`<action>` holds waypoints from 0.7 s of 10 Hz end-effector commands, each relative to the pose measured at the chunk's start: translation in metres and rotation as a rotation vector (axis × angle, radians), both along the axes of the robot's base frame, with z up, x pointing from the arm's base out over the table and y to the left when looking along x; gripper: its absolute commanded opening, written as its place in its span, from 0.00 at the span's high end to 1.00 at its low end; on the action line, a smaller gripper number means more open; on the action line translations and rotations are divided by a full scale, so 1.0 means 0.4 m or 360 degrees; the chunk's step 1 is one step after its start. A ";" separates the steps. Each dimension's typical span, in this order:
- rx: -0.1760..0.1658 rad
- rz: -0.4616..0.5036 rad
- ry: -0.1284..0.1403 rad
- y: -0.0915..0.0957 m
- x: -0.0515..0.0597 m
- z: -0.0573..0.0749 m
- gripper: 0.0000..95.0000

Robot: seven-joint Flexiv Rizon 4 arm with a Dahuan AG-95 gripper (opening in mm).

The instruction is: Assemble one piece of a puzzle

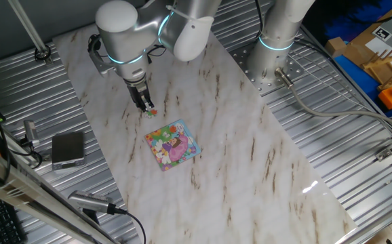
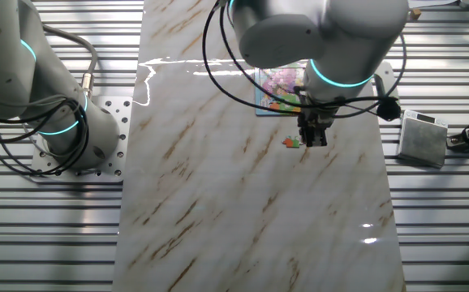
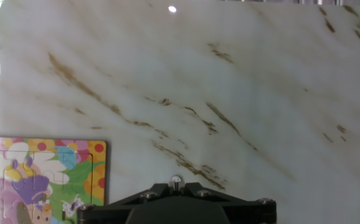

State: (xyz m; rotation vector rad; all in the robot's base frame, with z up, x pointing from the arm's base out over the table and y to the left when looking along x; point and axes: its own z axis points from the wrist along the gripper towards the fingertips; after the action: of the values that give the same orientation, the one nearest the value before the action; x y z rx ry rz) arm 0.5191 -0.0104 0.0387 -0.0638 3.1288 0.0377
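The piece point(image 1: 150, 111) is a tiny greenish and orange-red bit on the marble table, up and left of the puzzle. The puzzle point(image 1: 172, 144) is a small colourful square with a light blue border. My gripper point(image 1: 146, 106) points straight down with its dark fingertips right at the piece. In the other fixed view the piece point(image 2: 290, 143) shows just left of the fingers point(image 2: 312, 136), with the puzzle point(image 2: 279, 86) behind them. The fingers stand close together; I cannot tell whether they grip the piece. The hand view shows only the puzzle's corner point(image 3: 43, 180); the piece and fingertips are hidden there.
A small grey box point(image 1: 68, 148) lies on the ribbed metal surface left of the marble table point(image 1: 237, 156). A cable and connector point(image 1: 91, 203) lie near the front left. The arm's base point(image 1: 277, 47) stands at the back right.
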 end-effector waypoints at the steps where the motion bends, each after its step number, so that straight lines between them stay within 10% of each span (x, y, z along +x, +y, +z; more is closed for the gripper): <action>1: 0.0004 -0.0030 0.0020 0.001 0.003 -0.004 0.80; 6: 0.0004 -0.0046 0.0034 0.000 0.004 -0.011 0.80; 7: 0.0004 -0.0040 0.0034 0.000 0.004 -0.013 0.60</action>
State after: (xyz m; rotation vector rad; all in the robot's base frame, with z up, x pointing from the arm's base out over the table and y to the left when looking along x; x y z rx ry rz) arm 0.5202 -0.0106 0.0339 -0.0265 3.1507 0.0402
